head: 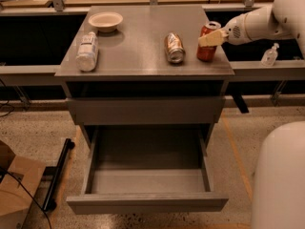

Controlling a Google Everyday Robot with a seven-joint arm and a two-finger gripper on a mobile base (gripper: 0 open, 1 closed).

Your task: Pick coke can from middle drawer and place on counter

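Note:
The red coke can (207,49) stands upright on the right part of the counter (138,51), near its right edge. My gripper (212,36) reaches in from the right on a white arm and is opening around the coke can, with one tan finger (210,38) across the can's front near its top. The middle drawer (147,202) is pulled fully out below, and its inside is bare.
A brownish-gold can (174,47) lies on the counter just left of the coke can. A clear bottle (87,51) lies at the left, with a pale bowl (106,21) behind it. A closed drawer front (143,109) sits above the open drawer. My white base (281,175) is at the lower right.

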